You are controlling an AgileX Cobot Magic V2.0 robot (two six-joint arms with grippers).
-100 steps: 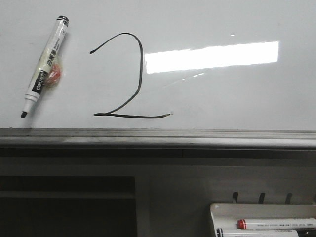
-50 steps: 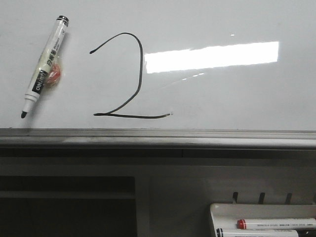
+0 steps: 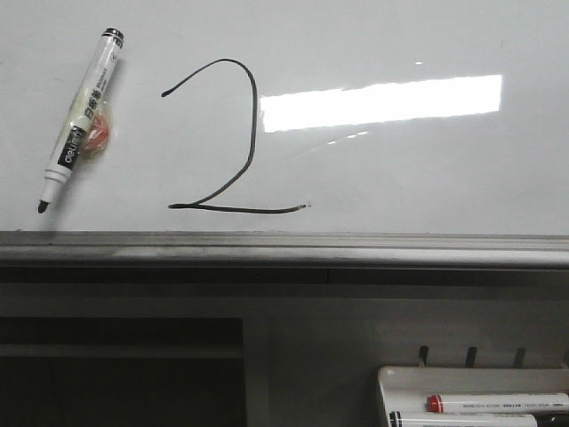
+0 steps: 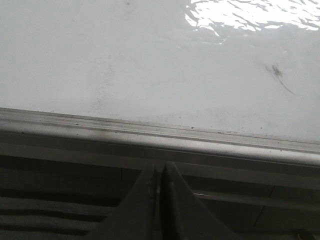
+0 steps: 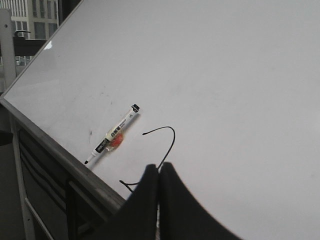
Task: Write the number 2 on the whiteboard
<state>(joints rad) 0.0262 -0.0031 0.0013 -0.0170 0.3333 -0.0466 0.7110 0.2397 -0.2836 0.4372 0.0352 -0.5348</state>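
Nothing has moved since the earlier frames: the number 2 point(image 3: 227, 142) stands finished on the whiteboard point(image 3: 427, 169).
Left gripper point(image 4: 160, 175) and right gripper point(image 5: 159, 172) are pressed together, empty; marker point(image 3: 80, 116) lies beside the digit, so only retreat seems left.

The whiteboard point(image 3: 427, 178) bears the number 2 point(image 3: 233, 142); an uncapped marker point(image 3: 82, 116) lies tilted beside it.

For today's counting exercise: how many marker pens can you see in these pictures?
3: an uncapped black marker on the whiteboard left of the number 2, and two in the marker tray, partly cropped.
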